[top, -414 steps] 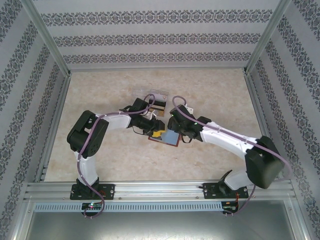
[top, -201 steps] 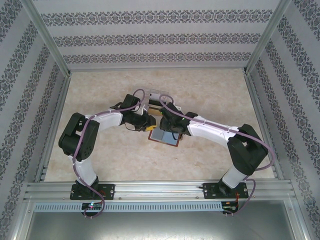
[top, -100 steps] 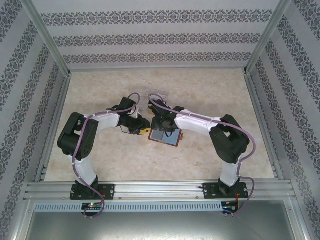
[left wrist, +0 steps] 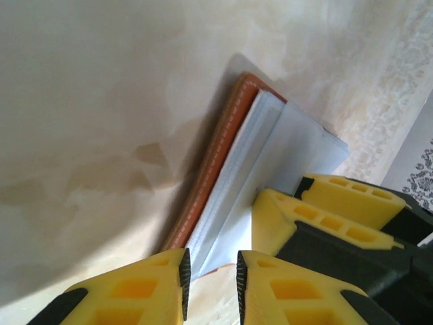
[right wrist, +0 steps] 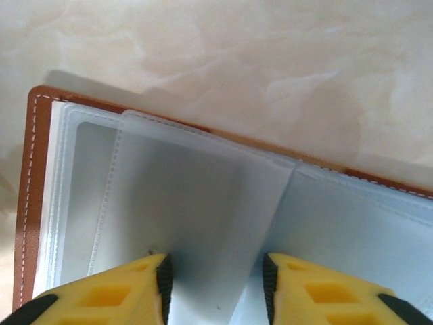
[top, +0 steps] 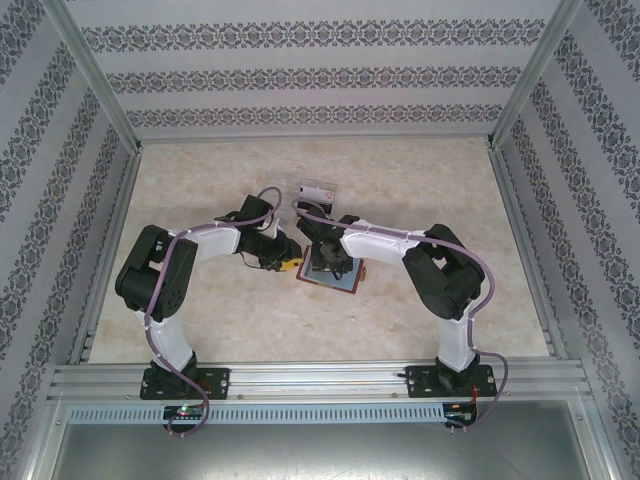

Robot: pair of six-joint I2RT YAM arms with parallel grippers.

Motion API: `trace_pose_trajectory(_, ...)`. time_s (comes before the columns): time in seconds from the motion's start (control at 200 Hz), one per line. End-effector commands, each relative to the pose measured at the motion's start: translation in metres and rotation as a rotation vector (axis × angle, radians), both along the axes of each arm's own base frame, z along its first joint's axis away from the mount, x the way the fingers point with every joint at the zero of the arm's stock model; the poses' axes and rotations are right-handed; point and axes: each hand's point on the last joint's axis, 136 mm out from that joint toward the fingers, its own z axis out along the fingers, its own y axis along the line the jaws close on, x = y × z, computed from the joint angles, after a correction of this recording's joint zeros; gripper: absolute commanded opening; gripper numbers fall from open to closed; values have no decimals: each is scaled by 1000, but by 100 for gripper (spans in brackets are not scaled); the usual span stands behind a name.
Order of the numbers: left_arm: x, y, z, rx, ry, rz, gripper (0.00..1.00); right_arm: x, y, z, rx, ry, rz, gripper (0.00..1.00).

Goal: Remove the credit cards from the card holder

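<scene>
The card holder [top: 335, 277] lies open on the table, a brown cover [right wrist: 30, 203] around clear plastic sleeves [right wrist: 203, 196]. The sleeves under my fingers look clear and blank. My right gripper [right wrist: 215, 264] hovers open over a sleeve page near the fold, a pad on either side. In the top view it [top: 325, 262] sits above the holder. My left gripper [left wrist: 211, 261] stands narrowly open at the holder's left corner [left wrist: 203, 250], with a sleeve's edge showing between the pads. The right gripper's fingers [left wrist: 304, 217] are close beside it. A loose card [top: 318, 189] lies behind the arms.
The tabletop [top: 220, 300] is pale marble, ringed by patterned walls [top: 300, 80] and metal posts. Both arms bend in toward the middle, with their wrists almost touching over the holder. Open table lies to the left, right and front.
The right arm has folded and swung left, bringing its gripper down over the holder. Its jaws narrowed. The left arm has moved a short way left.
</scene>
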Motion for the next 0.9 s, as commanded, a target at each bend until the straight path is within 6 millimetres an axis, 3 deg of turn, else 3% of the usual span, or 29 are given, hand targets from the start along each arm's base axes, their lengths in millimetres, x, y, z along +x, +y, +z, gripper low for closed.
trace_pose_trajectory(0.0,-4,-13,10,-16,-18,-66,27,-25,-26,-34,-100,102,3,36)
trace_pose_trajectory(0.41,-7,-19,-8,65,10,-94,28,-23,-29,-33,-63,82,-15,33)
trace_pose_trajectory(0.724,-9,-14,-21,121,23,-107,34,-23,-30,-32,-48,76,-21,33)
trace_pose_trajectory(0.894,-7,-21,-17,74,15,-113,31,-22,-30,-30,-32,69,-26,33)
